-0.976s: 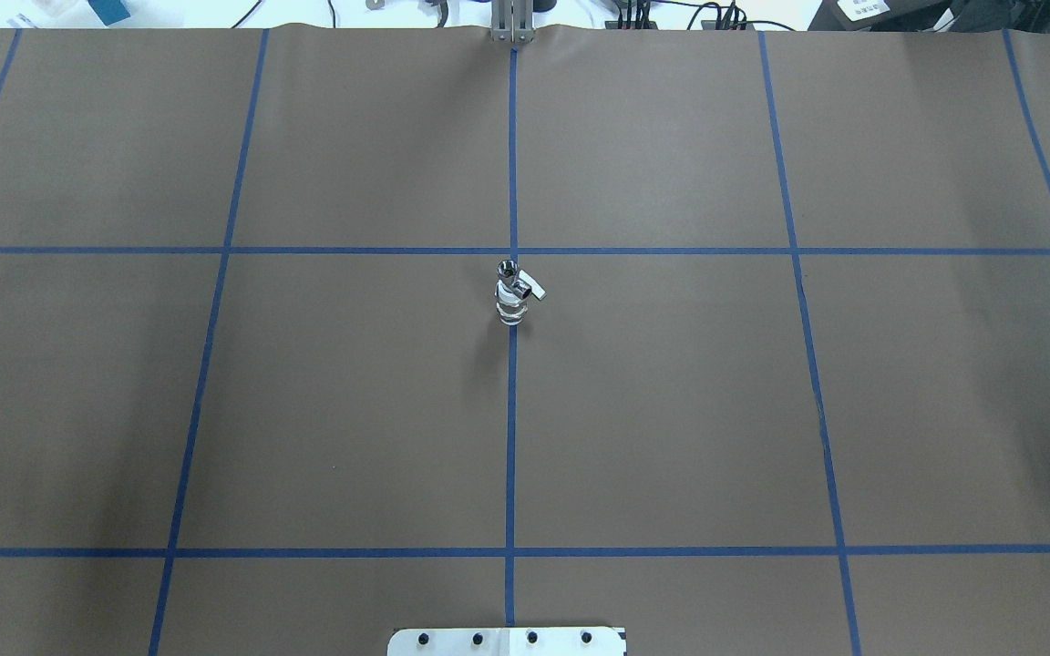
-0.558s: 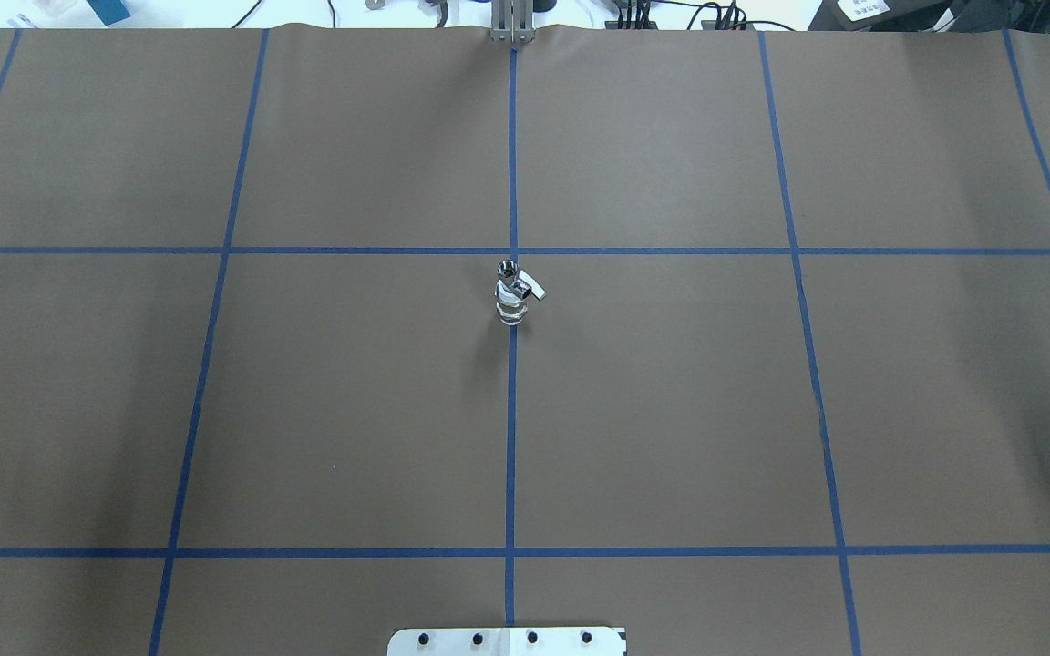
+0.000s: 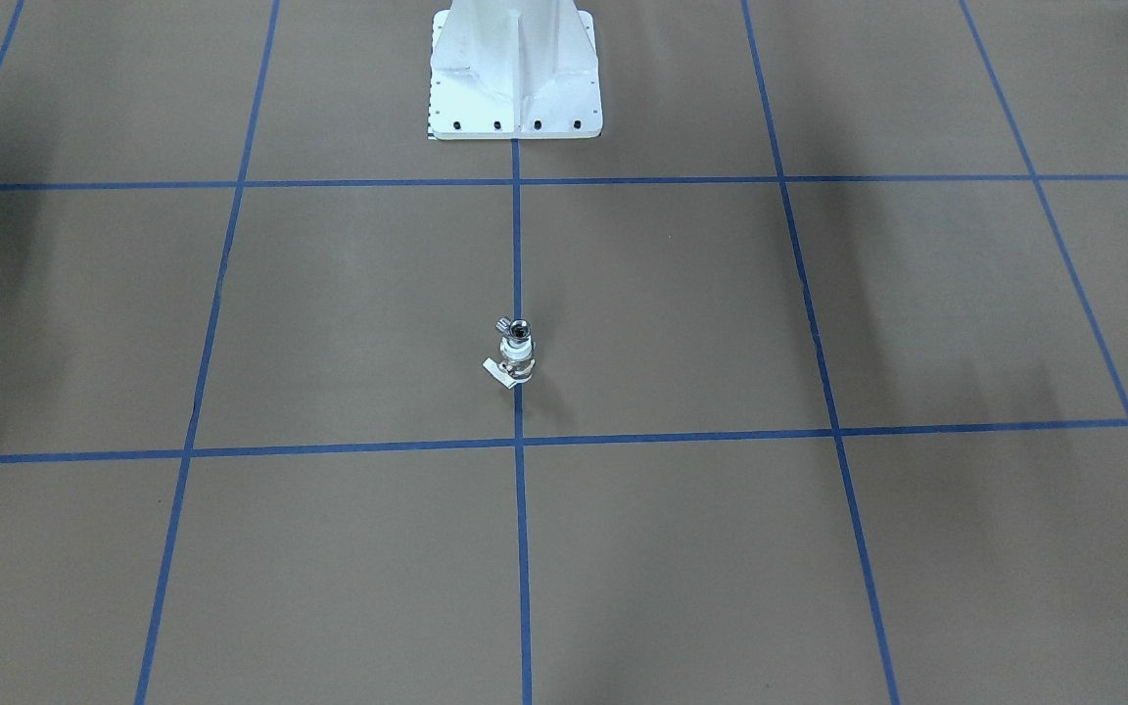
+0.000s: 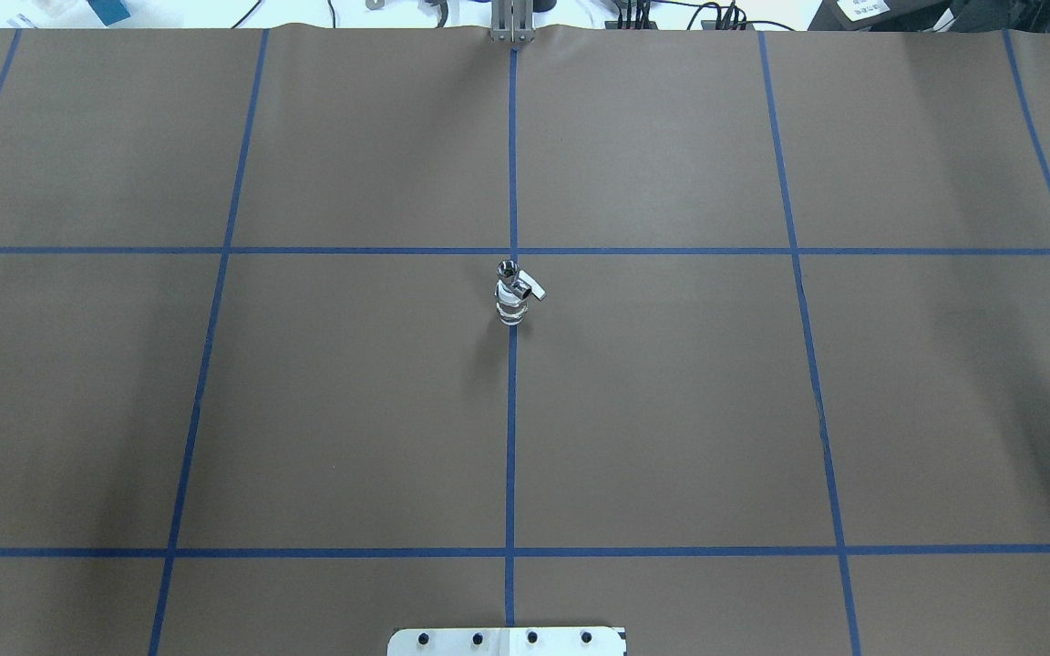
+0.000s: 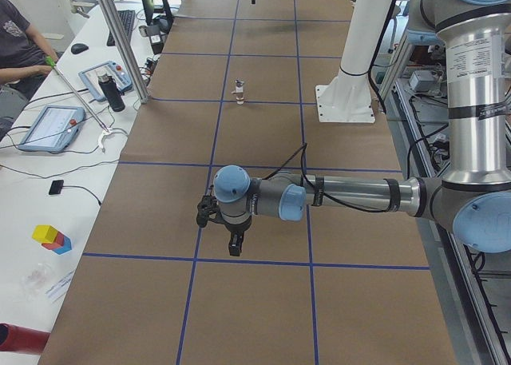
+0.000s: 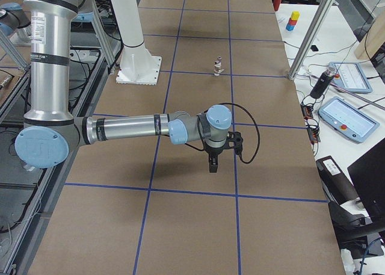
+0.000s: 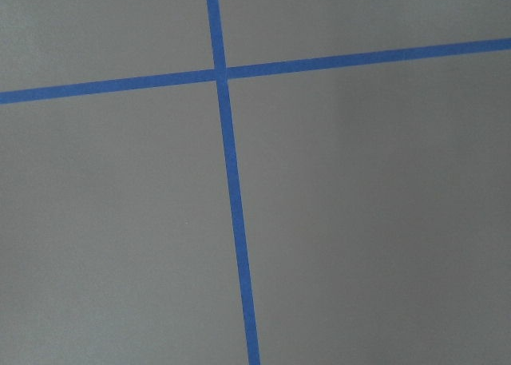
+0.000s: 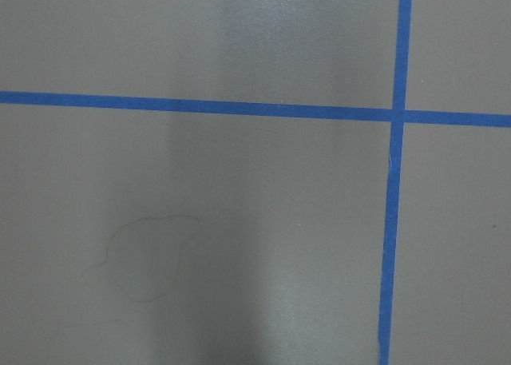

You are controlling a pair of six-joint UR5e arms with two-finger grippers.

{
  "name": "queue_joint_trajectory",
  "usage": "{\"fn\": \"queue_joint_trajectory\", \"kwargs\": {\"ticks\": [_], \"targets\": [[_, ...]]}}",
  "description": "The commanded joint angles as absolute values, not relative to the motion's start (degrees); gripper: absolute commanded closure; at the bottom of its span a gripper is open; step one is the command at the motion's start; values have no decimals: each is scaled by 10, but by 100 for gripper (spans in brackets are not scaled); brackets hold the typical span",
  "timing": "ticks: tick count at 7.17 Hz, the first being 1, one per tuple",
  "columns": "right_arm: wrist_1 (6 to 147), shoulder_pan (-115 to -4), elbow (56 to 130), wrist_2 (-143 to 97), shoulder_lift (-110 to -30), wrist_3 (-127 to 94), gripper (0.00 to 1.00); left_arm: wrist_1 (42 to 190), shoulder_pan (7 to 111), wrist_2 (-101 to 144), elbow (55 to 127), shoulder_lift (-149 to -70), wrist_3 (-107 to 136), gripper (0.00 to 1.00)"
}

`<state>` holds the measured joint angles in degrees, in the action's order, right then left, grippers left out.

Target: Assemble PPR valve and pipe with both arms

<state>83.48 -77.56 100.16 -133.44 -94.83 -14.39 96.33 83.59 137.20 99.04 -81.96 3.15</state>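
The PPR valve [image 4: 511, 310], with white rings and a flat side tab, stands upright on the centre tape line. The silvery pipe [image 4: 508, 270] sits joined on top of it. Both also show in the front-facing view: valve [image 3: 517, 364], pipe [image 3: 515, 329]. No gripper touches them. My left gripper [image 5: 231, 241] hangs well above the paper far to the left of the stack. My right gripper [image 6: 212, 163] hangs far to the right. I cannot tell whether either is open or shut. Both wrist views show only paper and tape.
Brown paper [image 4: 671, 410] with a blue tape grid covers the table. The white robot base [image 3: 515, 78] stands behind the stack. Tablets [image 5: 48, 125], a dark bottle [image 5: 116, 93] and a seated person [image 5: 20, 45] are along the operators' side.
A black bit of the right gripper at the overhead view's right edge has slid almost out of view. The joined valve and pipe have not moved.
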Motion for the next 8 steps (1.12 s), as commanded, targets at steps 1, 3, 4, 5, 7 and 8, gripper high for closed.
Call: {"fn": "queue_joint_trajectory", "kwargs": {"ticks": [1, 3, 4, 5, 7, 8], "targets": [[835, -776, 999, -1328, -953, -143, 1, 964, 836, 1373, 993, -821, 34, 0], [835, -776, 998, -1327, -951, -143, 1, 966, 836, 1375, 996, -820, 33, 0], [832, -777, 1000, -1327, -954, -143, 1, 966, 836, 1374, 994, -820, 33, 0], [829, -776, 1002, -1327, -960, -143, 1, 966, 836, 1373, 996, -820, 33, 0], [828, -776, 1002, -1327, -963, -144, 1, 965, 835, 1373, 996, -819, 33, 0], [826, -776, 1003, -1326, -968, -144, 1, 965, 834, 1373, 992, -819, 39, 0]]}}
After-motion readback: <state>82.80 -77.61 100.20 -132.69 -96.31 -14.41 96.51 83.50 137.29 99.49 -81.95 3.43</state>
